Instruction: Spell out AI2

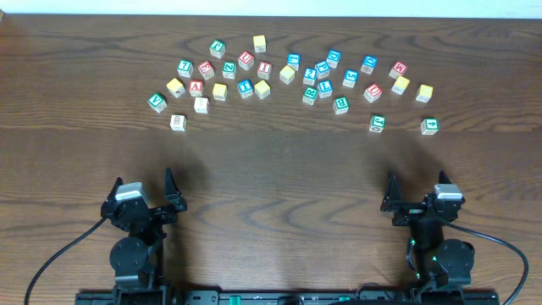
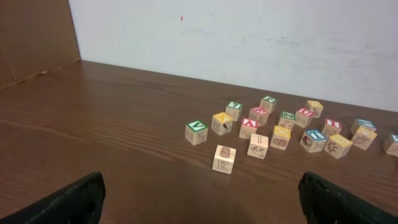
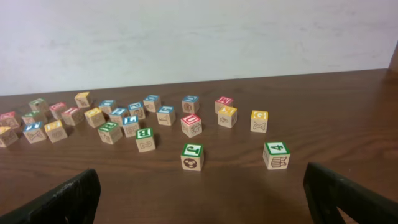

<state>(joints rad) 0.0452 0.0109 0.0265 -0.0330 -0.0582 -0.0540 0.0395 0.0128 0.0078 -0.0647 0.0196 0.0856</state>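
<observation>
Wooden blocks [image 1: 288, 74] crowd far side of counter [image 1: 271, 169], red A [image 1: 196, 86] among them at left. Wide open, empty: left hand [image 2: 199, 183], right hand [image 3: 200, 180]. Risk: tight packing, grasp nudges neighbours.

~31 blks [image 1: 246, 87], 2 hands [image 1: 144, 188] [image 1: 415, 193]

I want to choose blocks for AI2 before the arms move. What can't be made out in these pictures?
Overhead: letters on most blocks are too small to read; no 2 confirmed.
Left wrist: the rightmost block is cut by the frame edge.
Right wrist: the far-left blocks are small, blurred, partly cut off.
Wrist views: left gripper and right gripper fingers are cropped by the bottom edge.
</observation>
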